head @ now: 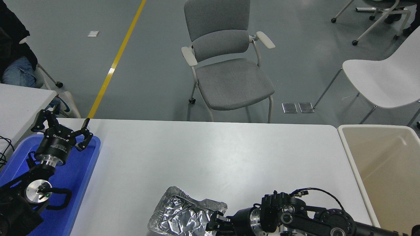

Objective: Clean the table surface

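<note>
Where the white bench (210,150) nears its front edge, crumpled foil (178,213) lies.
Right tool (215,225) touches the foil's right edge, closure unclear; left tool (62,126), spread apart, hangs over a blue tray (73,177).

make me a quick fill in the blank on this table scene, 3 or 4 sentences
1. The crumpled wrapper near the table surface's front edge is made of ____.
2. The left gripper hovers over a ____ tray.
3. The right gripper meets the foil wrapper at its ____ side.
4. The beige bin stands at the table's ____ end.

Missing words: foil; blue; right; right
</note>
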You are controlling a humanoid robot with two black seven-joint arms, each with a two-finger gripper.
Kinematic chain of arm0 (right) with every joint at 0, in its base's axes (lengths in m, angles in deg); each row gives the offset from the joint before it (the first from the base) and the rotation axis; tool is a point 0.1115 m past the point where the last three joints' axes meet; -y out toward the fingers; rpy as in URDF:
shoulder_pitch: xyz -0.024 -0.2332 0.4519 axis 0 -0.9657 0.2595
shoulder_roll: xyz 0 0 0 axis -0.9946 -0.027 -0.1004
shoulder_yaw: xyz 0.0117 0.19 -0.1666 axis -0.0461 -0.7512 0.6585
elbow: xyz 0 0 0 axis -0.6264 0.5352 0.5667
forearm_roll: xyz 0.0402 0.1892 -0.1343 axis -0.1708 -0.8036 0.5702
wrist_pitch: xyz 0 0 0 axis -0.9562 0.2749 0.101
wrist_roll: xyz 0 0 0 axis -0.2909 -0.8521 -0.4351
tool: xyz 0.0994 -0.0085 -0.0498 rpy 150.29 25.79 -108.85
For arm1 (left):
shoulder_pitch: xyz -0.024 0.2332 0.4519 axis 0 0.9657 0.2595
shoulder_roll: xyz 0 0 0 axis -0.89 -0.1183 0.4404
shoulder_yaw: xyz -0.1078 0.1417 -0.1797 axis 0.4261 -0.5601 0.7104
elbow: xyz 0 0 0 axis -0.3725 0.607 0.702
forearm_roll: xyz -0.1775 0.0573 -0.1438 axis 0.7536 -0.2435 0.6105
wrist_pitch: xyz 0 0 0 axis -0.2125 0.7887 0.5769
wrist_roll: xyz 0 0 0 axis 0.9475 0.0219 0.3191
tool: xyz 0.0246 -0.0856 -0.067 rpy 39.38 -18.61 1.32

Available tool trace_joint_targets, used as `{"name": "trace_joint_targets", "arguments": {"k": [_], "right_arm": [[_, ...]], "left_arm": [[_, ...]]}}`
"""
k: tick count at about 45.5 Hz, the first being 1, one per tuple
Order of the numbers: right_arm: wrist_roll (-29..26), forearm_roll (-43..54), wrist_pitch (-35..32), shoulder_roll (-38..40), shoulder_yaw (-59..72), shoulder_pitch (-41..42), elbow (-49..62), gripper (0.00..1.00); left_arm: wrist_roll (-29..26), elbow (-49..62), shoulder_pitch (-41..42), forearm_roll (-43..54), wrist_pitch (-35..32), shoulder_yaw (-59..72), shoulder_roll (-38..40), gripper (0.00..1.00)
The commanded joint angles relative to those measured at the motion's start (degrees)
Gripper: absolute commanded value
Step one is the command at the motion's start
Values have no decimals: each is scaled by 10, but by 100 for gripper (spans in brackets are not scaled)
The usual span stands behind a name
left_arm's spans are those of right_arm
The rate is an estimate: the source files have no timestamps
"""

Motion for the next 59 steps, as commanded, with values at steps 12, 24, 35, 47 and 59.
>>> {"name": "trace_joint_targets", "arguments": {"k": [12, 24, 35, 47, 59], "right_arm": [[6, 38, 4, 0, 10, -6, 2, 0], [8, 23, 0, 12, -6, 7, -13, 0], [2, -56, -4, 73, -5, 55, -69, 0], [1, -118, -4, 161, -11, 114, -129, 0], [1, -193, -19, 240, -12, 195, -178, 0]], "left_arm": [[1, 0, 0, 0, -1, 0, 0, 100], [0, 1, 0, 0, 0, 0, -1, 100], [0, 0, 0, 0, 0, 0, 0, 100], [0, 0, 0, 0, 0, 0, 0, 100], [0, 0, 0, 0, 0, 0, 0, 100]]}}
